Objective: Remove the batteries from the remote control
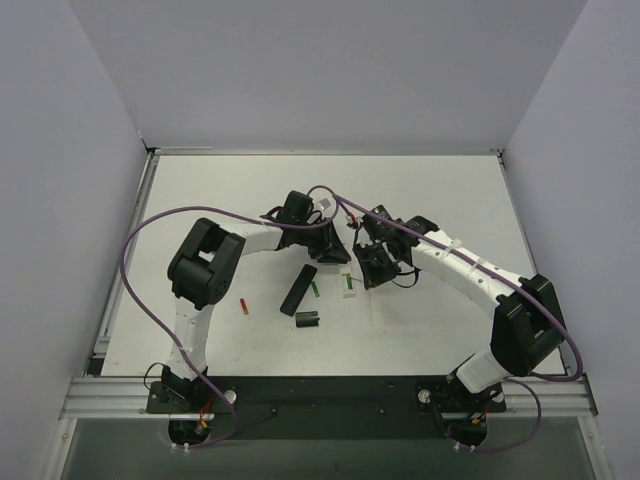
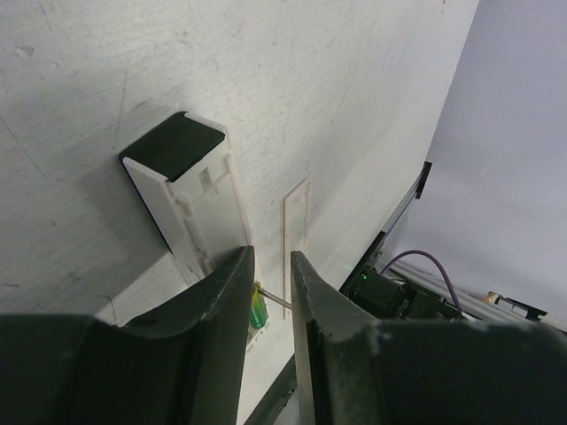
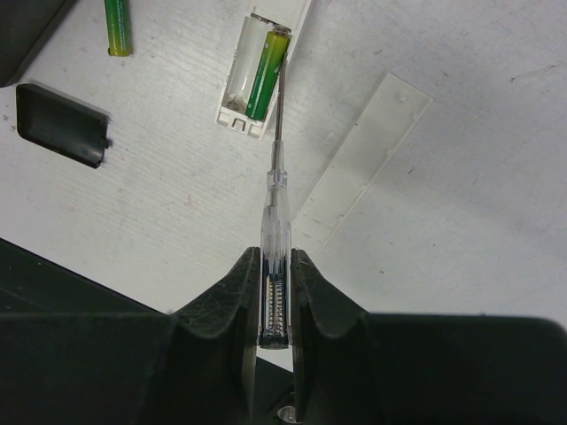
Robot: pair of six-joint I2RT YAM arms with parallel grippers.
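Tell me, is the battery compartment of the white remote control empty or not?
Not empty. One green battery lies in the open white remote control; the slot beside it is bare.

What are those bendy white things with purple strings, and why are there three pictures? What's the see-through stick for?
They are two robot arms. One picture looks down from above; the other two come from little cameras on each arm's wrist. The right gripper pinches a clear screwdriver, its metal tip poking beside a green battery in the white remote. The left gripper reaches over that white remote, jaws a little apart, seemingly holding nothing. On the table lie another green battery, a red battery, a black remote, a black cover and a white cover.
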